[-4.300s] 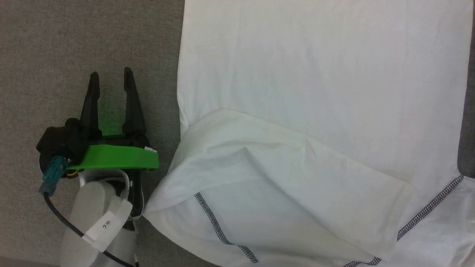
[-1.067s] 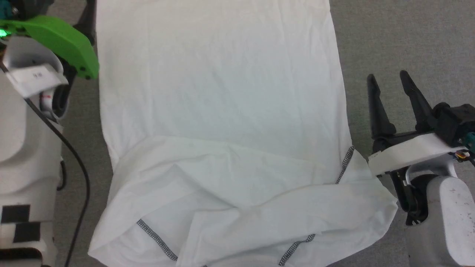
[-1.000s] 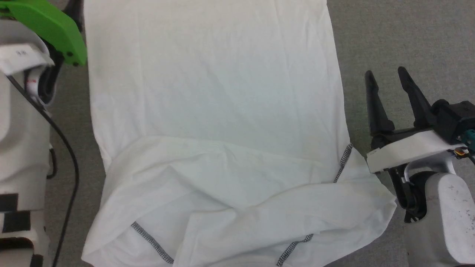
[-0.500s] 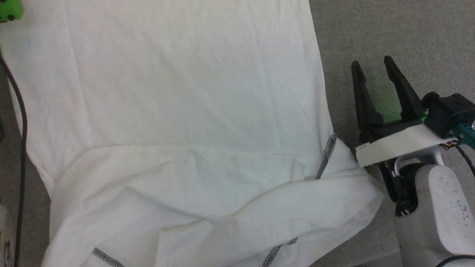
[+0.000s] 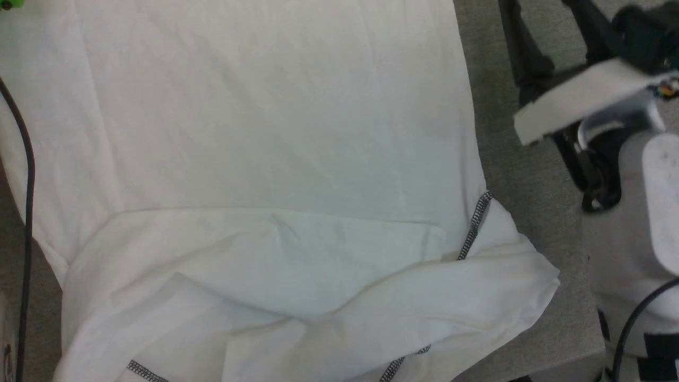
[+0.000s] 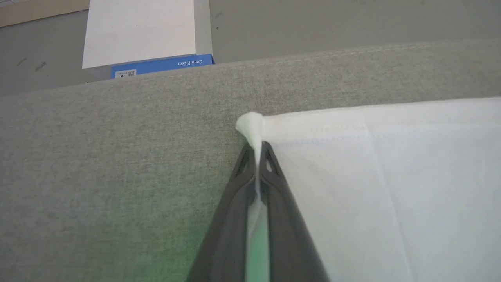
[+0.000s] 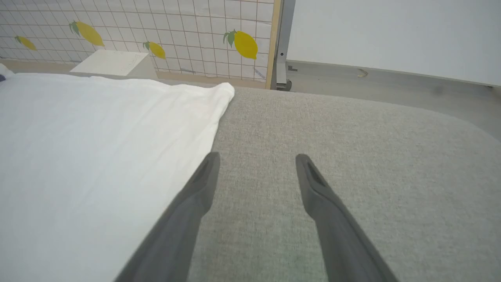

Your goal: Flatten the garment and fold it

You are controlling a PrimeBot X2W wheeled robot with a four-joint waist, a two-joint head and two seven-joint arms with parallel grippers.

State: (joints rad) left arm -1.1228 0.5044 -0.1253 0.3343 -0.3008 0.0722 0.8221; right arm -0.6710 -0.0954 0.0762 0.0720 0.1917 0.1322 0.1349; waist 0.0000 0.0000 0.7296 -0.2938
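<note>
Garment [image 5: 265,132] spread on grey pad [image 6: 117,156], body flat, sleeve [image 5: 451,297] folded across the near part; dark zigzag seam [image 5: 475,225] shows at the right armpit.

(a) Container. White box [image 6: 139,35] with a blue side stands on the floor [image 6: 313,23] beyond the pad's far edge. Its top is closed, so its contents cannot be told.

(b) Left gripper [image 6: 257,149]. Fingers pressed together on the garment's far left hem corner; a small tuft of cloth stands up past the tips. The fingers lie low over the pad, and the hem runs off to their right.

(c) Right gripper [image 7: 257,156]. Jaws wide apart, holding nothing, above bare pad just beside the garment's right edge; the left finger [image 7: 195,196] is level with that edge.

(d) Edges and room. A strip of bare pad lies between the hem and the pad's far edge. Bare pad extends left of the left gripper, and right of the right gripper to the pad's rounded far corner. The garment's far right corner lies near the far edge.
</note>
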